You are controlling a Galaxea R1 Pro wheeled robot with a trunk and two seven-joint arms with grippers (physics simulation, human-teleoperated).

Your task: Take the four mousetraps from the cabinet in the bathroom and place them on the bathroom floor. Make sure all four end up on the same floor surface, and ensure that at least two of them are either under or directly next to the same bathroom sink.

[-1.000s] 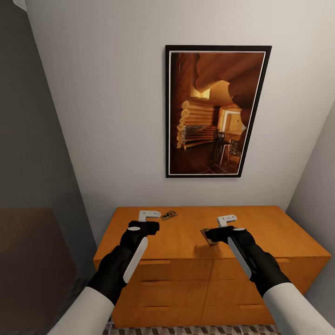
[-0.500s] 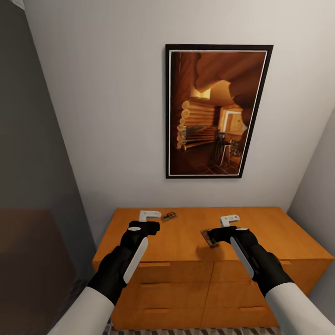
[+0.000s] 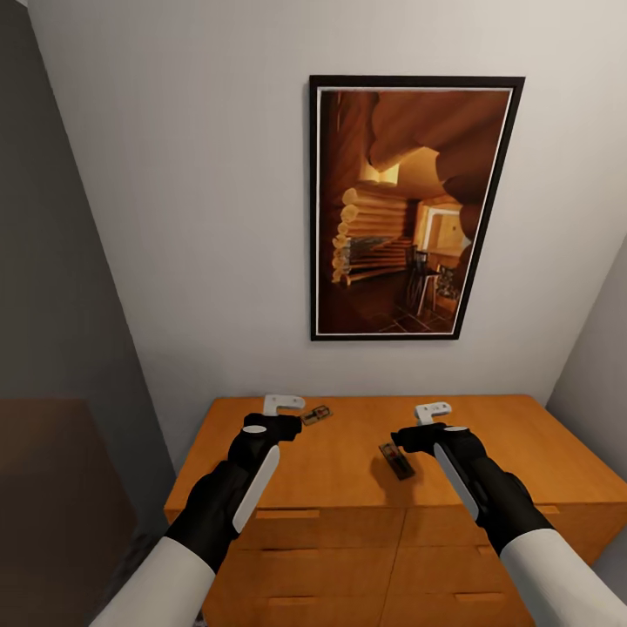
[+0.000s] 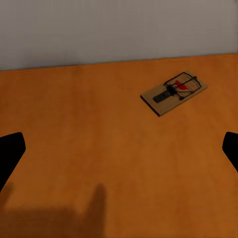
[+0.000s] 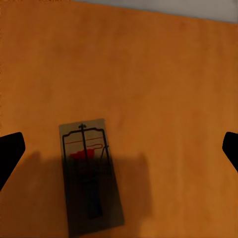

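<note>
On the smooth orange-brown wooden cabinet (image 3: 348, 453) lie two flat tan mousetraps (image 3: 396, 460) (image 3: 316, 414), under spread, empty jaws; a shallow pinch could skid the thin boards away.

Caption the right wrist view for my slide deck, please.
Open right claw hovering over a flat tan mousetrap on the orange-brown wooden cabinet top.

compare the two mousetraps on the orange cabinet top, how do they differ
The tan mousetrap near the left gripper lies close to the wall, angled, in full light. The tan mousetrap by the right gripper lies nearer the cabinet's front, darkened by the arm's shadow. Both are flat boards with black wire and a red spot, resting ungripped on the orange-brown wooden cabinet.
</note>
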